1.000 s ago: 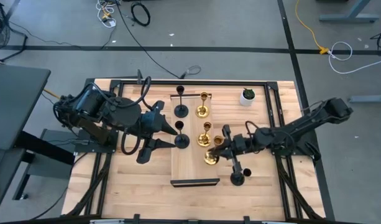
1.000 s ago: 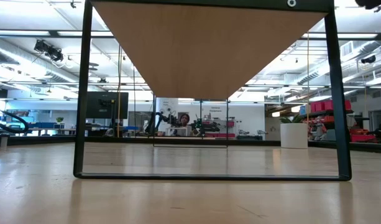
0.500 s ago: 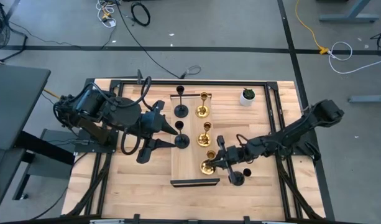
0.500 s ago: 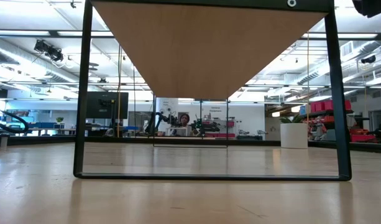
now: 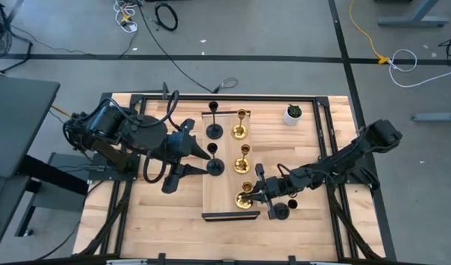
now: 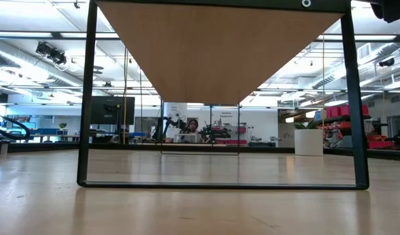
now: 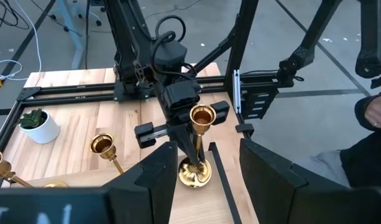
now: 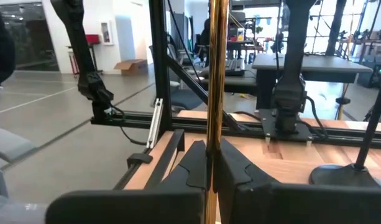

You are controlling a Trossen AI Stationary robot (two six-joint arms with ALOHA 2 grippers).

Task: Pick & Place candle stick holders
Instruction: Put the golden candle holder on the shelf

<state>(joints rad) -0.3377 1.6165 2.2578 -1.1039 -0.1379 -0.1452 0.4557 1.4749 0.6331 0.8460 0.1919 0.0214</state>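
Two grippers work: the right gripper [image 5: 256, 193] is closed on a gold holder [image 5: 246, 197] stem; the left gripper [image 5: 198, 154] is half open above the table, holding nothing.

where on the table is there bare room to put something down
Free: bare wooden tabletop along the near edge, and between the small white pot with a green plant and the right arm. Crowded: the light board with black and gold candle stick holders, where the right gripper grips one gold holder.

Black holder [image 5: 281, 210] just beside right claw [image 5: 252, 194], bare table [image 5: 166, 221] front-left
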